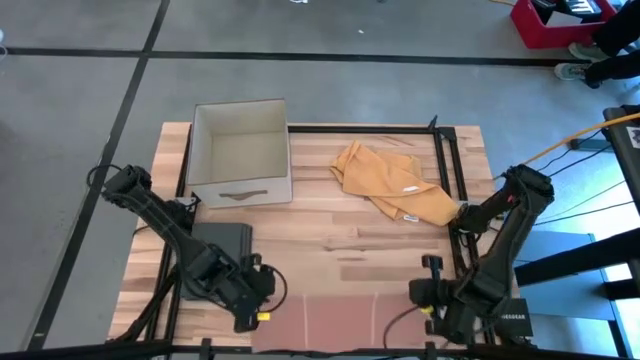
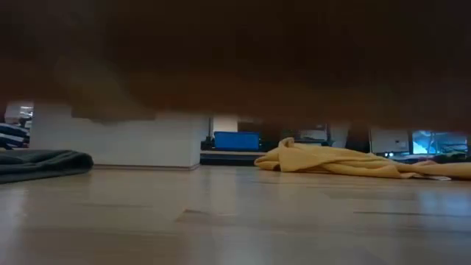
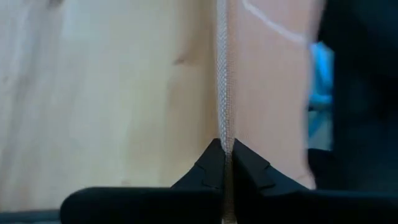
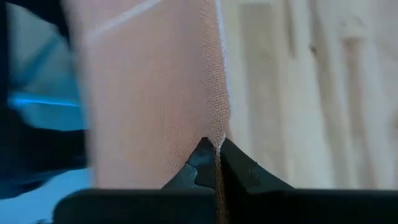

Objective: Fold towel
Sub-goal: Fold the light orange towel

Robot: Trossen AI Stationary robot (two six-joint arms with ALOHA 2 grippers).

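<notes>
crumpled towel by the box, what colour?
Mustard yellow towel, clearest in the high view.

Legible text is showing on the black device by the right arm: NETGEAR; a small white tag on the yellow cloth point(image 1: 391, 184) is staying unreadable.

towels: 3 — pink point(image 1: 340, 318), orange point(image 1: 390, 182), grey point(image 1: 222, 240) | box point(image 1: 240, 152): 1
</notes>
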